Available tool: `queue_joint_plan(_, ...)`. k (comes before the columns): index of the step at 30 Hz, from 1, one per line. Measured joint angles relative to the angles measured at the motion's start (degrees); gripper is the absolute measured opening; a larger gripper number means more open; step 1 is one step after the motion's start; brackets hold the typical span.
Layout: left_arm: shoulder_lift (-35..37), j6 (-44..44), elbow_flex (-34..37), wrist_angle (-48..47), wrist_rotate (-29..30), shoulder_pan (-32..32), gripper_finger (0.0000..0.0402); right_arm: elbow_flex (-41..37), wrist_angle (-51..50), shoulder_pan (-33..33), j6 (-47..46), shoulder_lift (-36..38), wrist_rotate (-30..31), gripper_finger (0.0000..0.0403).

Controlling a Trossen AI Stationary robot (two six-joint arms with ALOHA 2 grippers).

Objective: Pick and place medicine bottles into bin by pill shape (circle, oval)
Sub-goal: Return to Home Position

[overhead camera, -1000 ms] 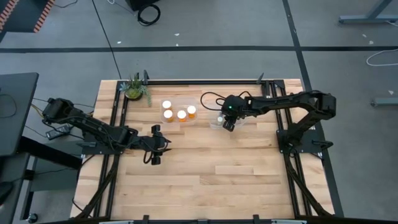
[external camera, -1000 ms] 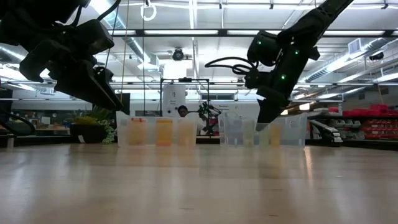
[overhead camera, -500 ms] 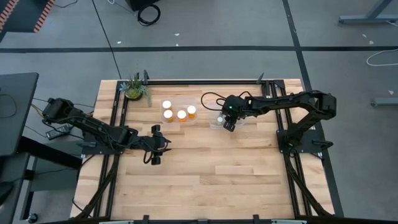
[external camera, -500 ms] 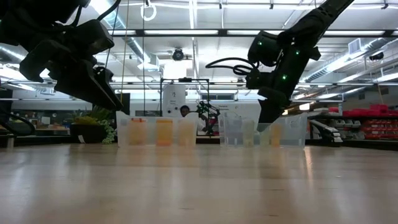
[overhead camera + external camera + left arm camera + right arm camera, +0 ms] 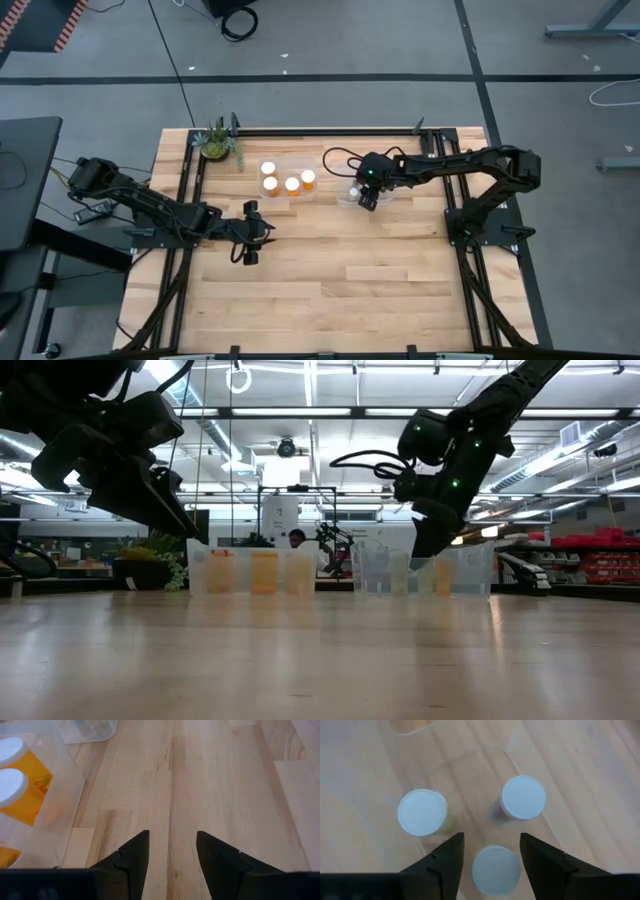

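Note:
Two clear bins stand at the table's far middle. The left bin (image 5: pixel 285 195) holds amber medicine bottles (image 5: pixel 292 185) with white caps, also seen in the left wrist view as bottles (image 5: pixel 20 780). The right bin (image 5: pixel 343 199) holds three white-capped bottles (image 5: pixel 422 812), (image 5: pixel 523 797), (image 5: pixel 492 870), all standing upright on its floor. My right gripper (image 5: pixel 492 840) hangs open over this bin, its fingers on either side of the nearest cap and apart from it. My left gripper (image 5: pixel 172 837) hovers open over bare wood, just on the near side of the left bin.
A small potted plant (image 5: pixel 217 145) stands at the far left corner. Black rails (image 5: pixel 330 130) run along the far edge and both sides. Bare wood (image 5: pixel 340 290) fills the near half of the table.

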State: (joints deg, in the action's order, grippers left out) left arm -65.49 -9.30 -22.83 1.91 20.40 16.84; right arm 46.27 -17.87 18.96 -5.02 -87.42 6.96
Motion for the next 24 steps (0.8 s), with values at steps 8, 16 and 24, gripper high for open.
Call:
queue_joint_plan(8,0.0,0.0,0.0,0.0,0.0,0.0,0.0172,3.5,-2.7,0.0,1.0,0.0,0.0,0.0206)
queue_joint_plan(16,0.0,0.0,0.0,0.0,0.0,0.0,0.0172,7.7,-10.2,-0.2,1.1,0.0,-0.4,0.0207)
queue_joint_plan(24,0.0,0.0,0.0,0.0,0.0,0.0,0.0172,11.2,-15.3,-2.3,1.4,0.3,-0.4,0.0207)
